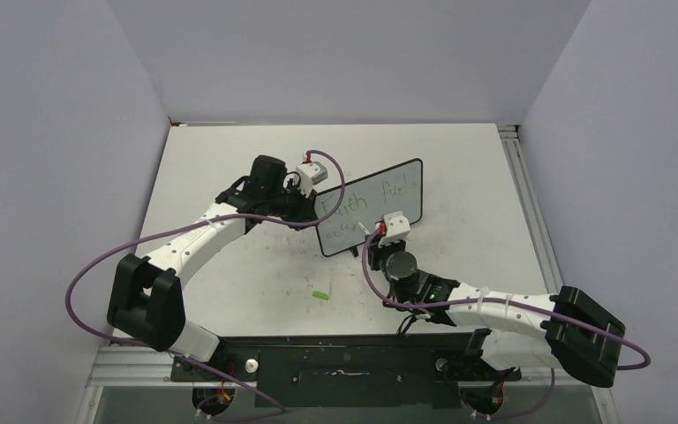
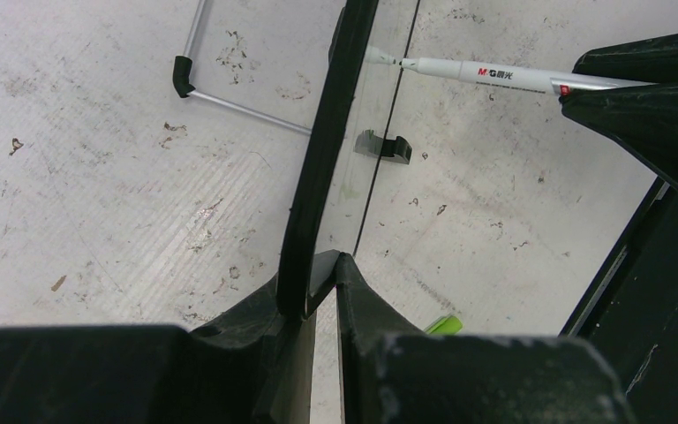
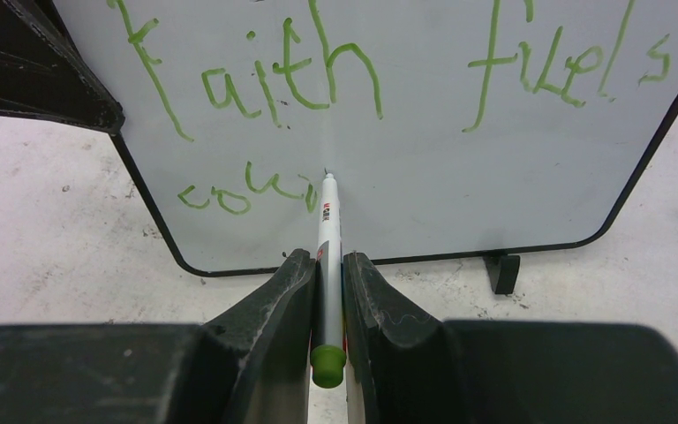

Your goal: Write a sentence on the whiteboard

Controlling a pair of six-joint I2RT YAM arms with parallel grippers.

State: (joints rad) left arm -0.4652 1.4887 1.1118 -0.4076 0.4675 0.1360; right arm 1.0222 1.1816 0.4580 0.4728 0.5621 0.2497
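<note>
Whiteboard (image 3: pixel 459 190) stands upright, long axis sideways; marker (image 3: pixel 327 231) points at its face.

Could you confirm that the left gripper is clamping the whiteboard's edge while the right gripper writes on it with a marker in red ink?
Not quite: the ink is green, not red. The right wrist view shows the sentence in green strokes on the whiteboard. The rest holds: the left gripper clamps the board's edge, and the right gripper holds the marker with its tip at the board.

Right wrist view cuts off the whiteboard (image 3: pixel 459 194) top.
</note>
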